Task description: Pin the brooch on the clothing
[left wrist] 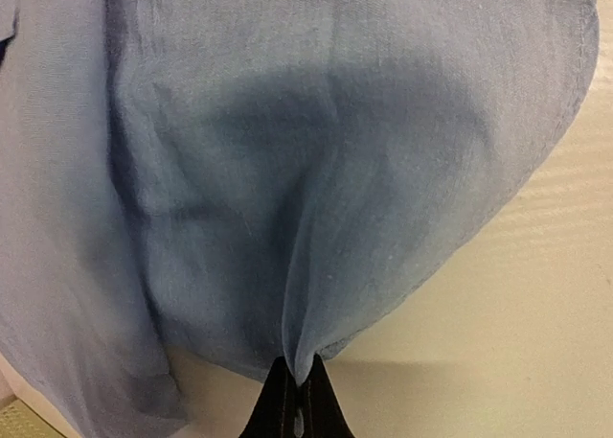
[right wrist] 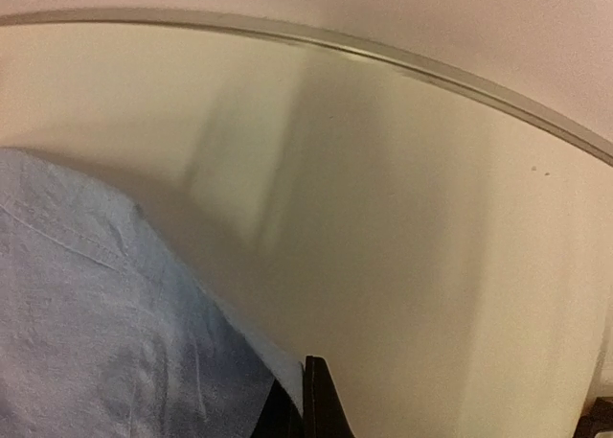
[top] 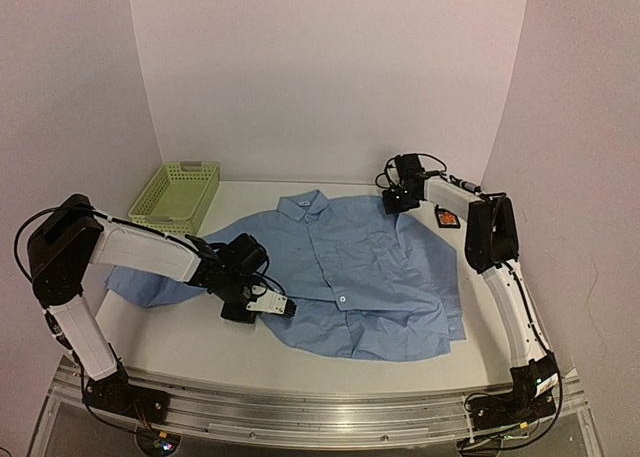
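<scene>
- A pale green, slatted plastic basket (top: 178, 195) is sitting at the far left.
- The left gripper (top: 286, 306) is clenching a puckered fold of the light blue, soft woven button-up shirt (top: 350, 267).
- The shirt is lying spread and wrinkled across the smooth cream table (top: 250, 352).
- The right gripper (top: 399, 201) is pinching the shirt's stitched far edge.
- The tiny orange brooch (top: 446, 218) is resting inside a small black square frame (top: 437, 215), just right of the shirt.

Lab test booth; white walls (top: 330, 77), aluminium rail (top: 320, 413)
</scene>
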Available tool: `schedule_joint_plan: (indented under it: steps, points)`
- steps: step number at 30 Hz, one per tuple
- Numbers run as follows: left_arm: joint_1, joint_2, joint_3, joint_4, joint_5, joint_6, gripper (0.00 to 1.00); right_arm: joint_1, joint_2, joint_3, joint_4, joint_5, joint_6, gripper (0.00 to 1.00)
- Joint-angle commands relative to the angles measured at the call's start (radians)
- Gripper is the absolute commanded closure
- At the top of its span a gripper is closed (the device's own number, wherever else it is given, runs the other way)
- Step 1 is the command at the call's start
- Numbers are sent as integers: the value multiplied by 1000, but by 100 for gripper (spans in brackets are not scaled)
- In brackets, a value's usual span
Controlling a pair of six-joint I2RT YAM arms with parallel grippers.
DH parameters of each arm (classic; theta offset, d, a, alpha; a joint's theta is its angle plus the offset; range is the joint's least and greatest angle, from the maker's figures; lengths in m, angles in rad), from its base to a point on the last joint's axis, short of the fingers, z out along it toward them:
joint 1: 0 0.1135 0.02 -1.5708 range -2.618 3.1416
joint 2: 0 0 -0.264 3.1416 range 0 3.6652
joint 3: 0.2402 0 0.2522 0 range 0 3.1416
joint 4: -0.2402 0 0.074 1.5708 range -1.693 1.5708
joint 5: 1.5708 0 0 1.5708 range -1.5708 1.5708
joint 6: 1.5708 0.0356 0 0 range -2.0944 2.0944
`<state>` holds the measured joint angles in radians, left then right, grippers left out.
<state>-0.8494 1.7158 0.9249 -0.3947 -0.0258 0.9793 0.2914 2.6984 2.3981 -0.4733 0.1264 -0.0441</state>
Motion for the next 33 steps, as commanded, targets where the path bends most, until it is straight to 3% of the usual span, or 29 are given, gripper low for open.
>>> schedule_joint_plan:
  steps: [1, 9, 18, 21, 22, 24, 26, 29, 33]
  points:
    - [-1, -117, -60, -219, 40, -152, 100, -47, -45, -8, 93, 9, 36, 100]
    - [-13, -191, -131, -358, 139, -284, 100, -49, -27, -14, 158, -28, 83, 100]
    - [-39, -205, -176, -365, 186, -320, 100, -49, -33, -67, 189, -63, 110, 100]
    - [-39, -198, -163, -350, 148, -305, 98, -49, -56, -105, 190, -71, 114, 83]
    - [-39, -199, -158, -355, 143, -300, 94, -49, -68, -119, 190, -78, 115, 76]
    - [-40, -214, -148, -391, 162, -273, 75, -49, -106, -155, 189, -99, 118, 61]
    - [-39, -247, -143, -436, 166, -232, 55, -49, -175, -196, 188, -128, 129, 51]
    - [-36, -312, -112, -494, 160, -150, 39, -38, -303, -270, 188, -147, 136, 42]
    - [14, -335, 13, -528, 196, -60, 28, -3, -488, -410, 175, -104, 122, 33]
